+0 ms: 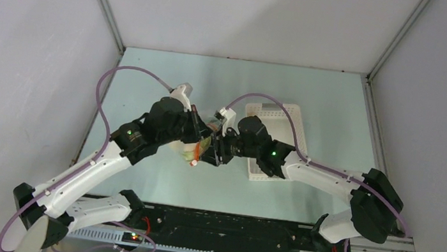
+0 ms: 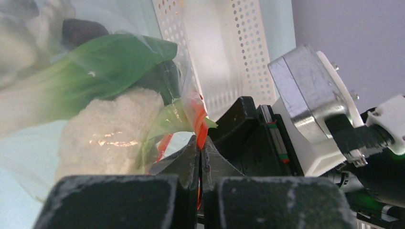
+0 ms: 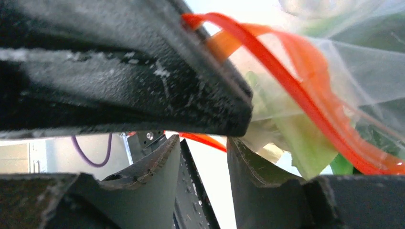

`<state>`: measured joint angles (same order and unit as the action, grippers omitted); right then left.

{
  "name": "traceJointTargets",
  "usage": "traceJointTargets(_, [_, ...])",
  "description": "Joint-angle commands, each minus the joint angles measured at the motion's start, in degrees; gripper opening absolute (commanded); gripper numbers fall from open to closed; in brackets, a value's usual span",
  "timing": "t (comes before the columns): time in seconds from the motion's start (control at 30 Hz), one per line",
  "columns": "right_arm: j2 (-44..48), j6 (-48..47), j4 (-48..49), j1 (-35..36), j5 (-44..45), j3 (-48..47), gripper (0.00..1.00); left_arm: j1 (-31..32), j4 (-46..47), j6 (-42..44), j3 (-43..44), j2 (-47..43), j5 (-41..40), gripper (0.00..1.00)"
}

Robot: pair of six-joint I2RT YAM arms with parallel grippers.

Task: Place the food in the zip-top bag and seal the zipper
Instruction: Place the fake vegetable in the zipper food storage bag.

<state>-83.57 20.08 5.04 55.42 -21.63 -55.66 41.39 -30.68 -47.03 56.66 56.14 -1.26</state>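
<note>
The clear zip-top bag (image 1: 200, 149) hangs between my two grippers above the table. Inside it I see the bok choy (image 2: 95, 71), a pale lump (image 2: 110, 133) and the dark brown ball (image 2: 81, 31). My left gripper (image 2: 201, 152) is shut on the red-orange zipper (image 2: 199, 119) at the bag's mouth edge. My right gripper (image 3: 203, 152) is open right beside it, its jaws apart, with the zipper (image 3: 296, 81) running just above and past the gap. The left gripper's finger (image 3: 143, 71) fills the top of the right wrist view. The white slider is not visible.
A white perforated basket (image 1: 277, 116) lies on the table behind and under the right arm; it also shows in the left wrist view (image 2: 224, 47). The right arm's wrist motor (image 2: 310, 90) sits close to the left gripper. Grey walls enclose the table.
</note>
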Motion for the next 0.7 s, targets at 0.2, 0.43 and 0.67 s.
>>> traceJointTargets(0.2, [-2.99, 8.06, 7.00, 0.22, 12.15, -3.40, 0.50, 0.43, 7.45, -2.35, 0.70, -1.53, 5.34, 0.00])
traceJointTargets(0.43, [-2.79, 8.27, 4.01, -0.28, 13.93, -3.56, 0.54, 0.39, 6.42, -1.95, 1.03, -3.40, 3.39, 0.00])
traceJointTargets(0.67, [4.08, 2.36, -0.26, -0.29, 8.21, -3.46, 0.70, 0.19, 2.28, -0.38, 2.87, -1.71, -4.72, 0.00])
